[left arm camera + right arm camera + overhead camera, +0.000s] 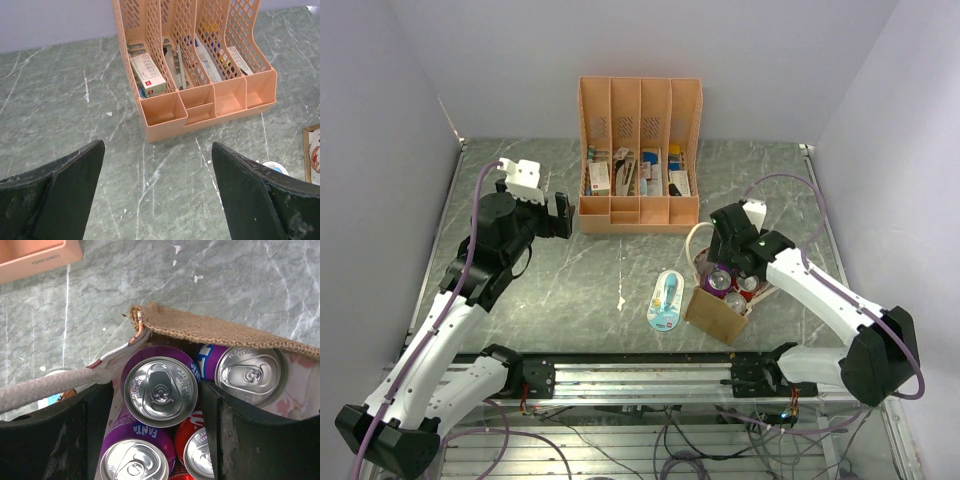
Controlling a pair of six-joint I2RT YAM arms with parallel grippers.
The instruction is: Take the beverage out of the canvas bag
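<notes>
The canvas bag (715, 316) stands at the right front of the table, its burlap rim (210, 330) open upward. Several cans stand inside: a purple Fanta can (160, 390) in the middle, a second purple can (248, 374) to its right, another purple one (132, 465) and a red can (200, 452) below. My right gripper (728, 262) is down in the bag's mouth, open, with a finger on each side of the middle Fanta can (719, 280); its left finger sits against the bag's white wall. My left gripper (548, 215) is open and empty, held above the table at the left.
An orange-tan slotted desk organizer (640, 215) with boxes and pens stands at the back centre and also shows in the left wrist view (200, 107). A blue and white blister pack (666, 300) lies left of the bag. A cream loop handle (50, 387) hangs over the bag's left side.
</notes>
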